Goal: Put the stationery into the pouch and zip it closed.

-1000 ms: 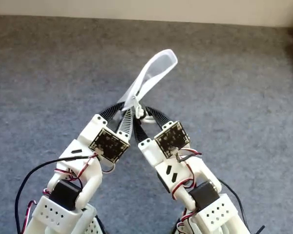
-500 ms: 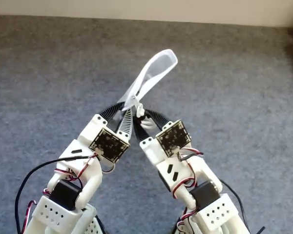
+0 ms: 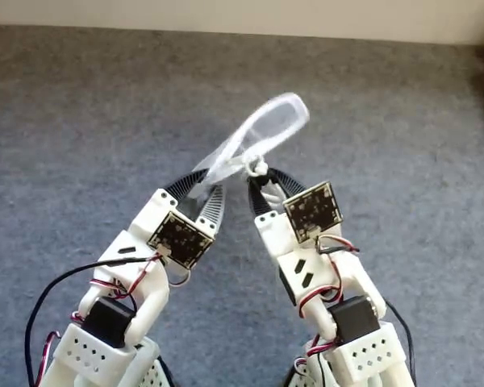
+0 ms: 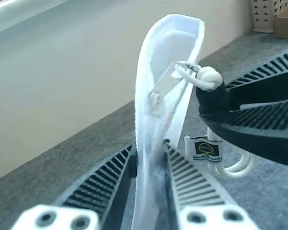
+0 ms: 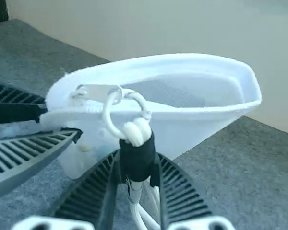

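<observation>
Zip step: left hand (image 4: pixel 150 152) loosens grip on pouch (image 5: pixel 182 115) end, right hand (image 5: pixel 137 160) pinches zip pull (image 5: pixel 134 133); next prob. pull twd far end.

Probably an office or home room: grey carpet (image 3: pixel 81 121) meets a plain pale wall (image 3: pixel 226 14), with a cardboard box (image 4: pixel 287 20) beside it.

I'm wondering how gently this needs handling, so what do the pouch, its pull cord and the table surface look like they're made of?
Pouch: seemingly thin white mesh or translucent fabric, matte; grey shows through its wall.
Pull cord: smooth white cord, probably rubbery or plastic, knotted, with a black sleeve.
Table surface: grey and fuzzy, felt- or carpet-like.
</observation>
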`<action>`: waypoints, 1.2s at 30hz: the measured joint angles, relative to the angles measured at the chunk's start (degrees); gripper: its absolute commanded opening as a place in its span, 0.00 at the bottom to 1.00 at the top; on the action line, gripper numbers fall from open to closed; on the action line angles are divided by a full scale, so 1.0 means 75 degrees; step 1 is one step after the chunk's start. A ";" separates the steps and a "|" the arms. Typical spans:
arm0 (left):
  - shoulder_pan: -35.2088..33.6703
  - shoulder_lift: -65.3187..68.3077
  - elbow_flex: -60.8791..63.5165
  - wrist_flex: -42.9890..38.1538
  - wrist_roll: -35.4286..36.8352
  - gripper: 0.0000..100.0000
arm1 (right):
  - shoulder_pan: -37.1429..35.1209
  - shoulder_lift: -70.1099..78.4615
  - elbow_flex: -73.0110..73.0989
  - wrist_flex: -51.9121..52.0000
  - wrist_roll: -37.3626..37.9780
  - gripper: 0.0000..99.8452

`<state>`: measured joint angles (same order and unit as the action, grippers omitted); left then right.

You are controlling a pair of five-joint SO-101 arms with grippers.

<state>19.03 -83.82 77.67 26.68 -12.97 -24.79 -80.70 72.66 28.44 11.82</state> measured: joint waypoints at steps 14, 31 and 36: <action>-0.0047 0.0000 0.0012 0.0000 0.0399 0.16 | -0.0223 0.0000 -0.0012 0.0668 0.0844 0.01; 0.0199 0.0000 -0.0070 -0.0152 0.0399 0.16 | -0.0527 -0.1911 -0.0129 0.1407 0.0856 0.01; 0.0668 0.0000 -0.0070 -0.0152 0.0399 0.16 | -0.0797 -0.1911 -0.0129 0.1430 0.1102 0.01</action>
<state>24.04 -83.82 77.14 25.54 -9.98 -30.77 -95.03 71.69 39.16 20.09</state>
